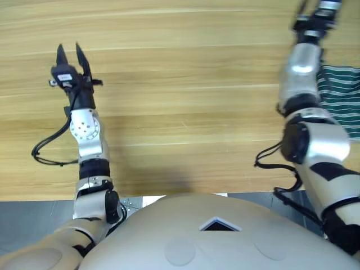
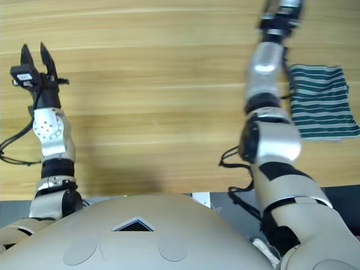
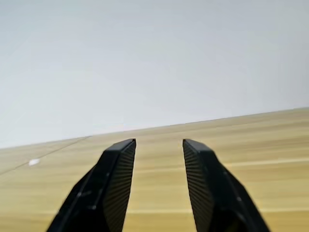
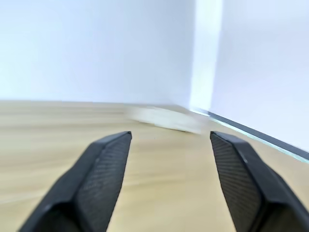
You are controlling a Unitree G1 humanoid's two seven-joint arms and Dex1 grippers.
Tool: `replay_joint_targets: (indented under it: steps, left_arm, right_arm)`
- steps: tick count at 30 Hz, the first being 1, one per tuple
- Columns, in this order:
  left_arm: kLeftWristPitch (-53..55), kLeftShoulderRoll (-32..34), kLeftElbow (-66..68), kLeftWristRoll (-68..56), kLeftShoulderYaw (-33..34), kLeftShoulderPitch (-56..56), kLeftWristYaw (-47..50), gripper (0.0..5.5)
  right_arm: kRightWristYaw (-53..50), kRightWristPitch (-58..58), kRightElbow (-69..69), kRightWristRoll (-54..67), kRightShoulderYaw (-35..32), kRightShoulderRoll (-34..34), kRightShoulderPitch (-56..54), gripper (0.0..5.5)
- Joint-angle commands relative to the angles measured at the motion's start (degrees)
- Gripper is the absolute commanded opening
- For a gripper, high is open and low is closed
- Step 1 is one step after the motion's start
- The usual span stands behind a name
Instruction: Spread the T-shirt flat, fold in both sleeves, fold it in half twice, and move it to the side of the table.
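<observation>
T-shirt: a green-and-white striped T-shirt (image 2: 322,101) lies folded into a compact rectangle at the right side of the pale wooden surface (image 1: 185,90); its stripes run left to right; its near edge looks slightly uneven
Left end effector: the left end effector (image 1: 70,50) is over the left part of the surface, well apart from the T-shirt; its two dark fingers stand moderately apart with nothing between them
Right end effector: the right end effector (image 4: 170,137) is at the far side of the surface, beyond the T-shirt and a little to its left; its fingers are spread wide and hold nothing
Step in hand: judged from how things lie, the folding and the move to the side look complete; what seems left is bringing the arms clear
How to do it well: lift the right arm up before drawing it back toward the near edge, since its forearm runs just beside the T-shirt's left edge; keep both end effectors open and above the cloth
Risk: a low sweep of the right arm could catch the top layer and undo the fold
</observation>
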Motion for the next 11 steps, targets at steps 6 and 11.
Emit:
replay_joint_targets:
  steps: [6,11]
  left_arm:
    - [-3.6,-3.3,14.1,2.2,-4.5,-3.0,0.6,3.06]
    - [-2.9,-3.6,15.3,1.6,-3.5,-3.3,3.2,3.80]
  right_arm:
    - [3.6,-3.5,-3.9,-5.1,8.2,3.7,12.1,3.05]
    - [3.6,-4.2,-7.1,-4.4,7.6,1.4,14.4,3.05]
